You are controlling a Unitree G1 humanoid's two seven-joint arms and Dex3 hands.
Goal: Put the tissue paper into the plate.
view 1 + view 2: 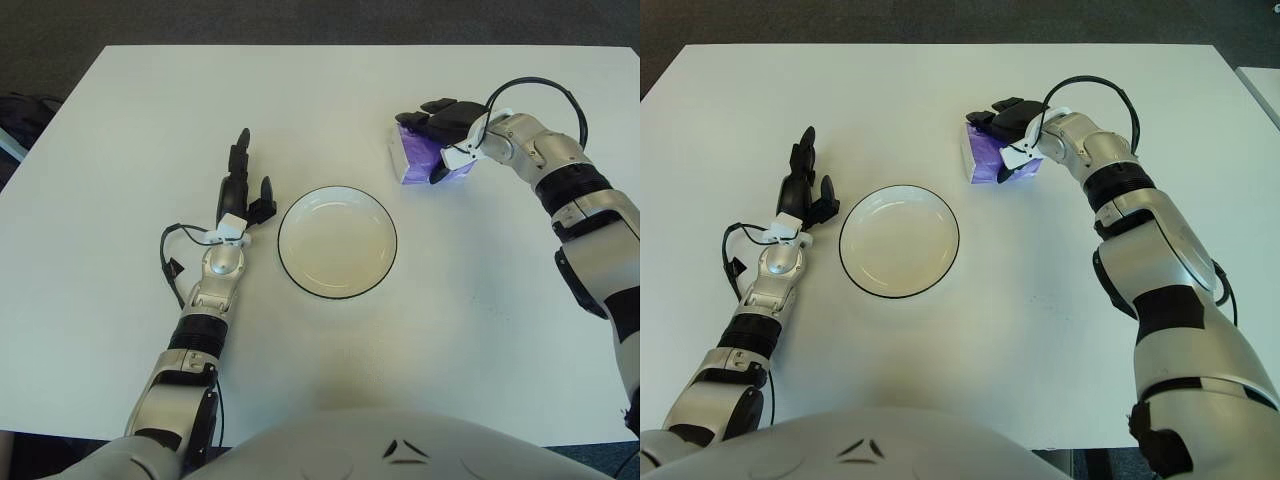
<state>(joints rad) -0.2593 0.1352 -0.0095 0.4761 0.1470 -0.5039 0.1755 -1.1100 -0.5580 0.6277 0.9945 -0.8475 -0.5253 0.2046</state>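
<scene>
The tissue paper is a purple pack [412, 162] lying on the white table [480, 340] at the back right. My right hand [436, 128] is on top of it, black fingers wrapped over its top and far side and the thumb against its near right side. The pack still touches the table. The white plate [337, 243] with a thin black rim sits empty at the table's middle, to the left of and nearer than the pack. My left hand [243, 188] shows just left of the plate, fingers stretched out and holding nothing.
A black cable loops above my right wrist [535, 90], and another hangs by my left wrist [170, 255]. The table's far edge [350, 46] borders dark floor. A dark object [20, 115] lies off the table's left edge.
</scene>
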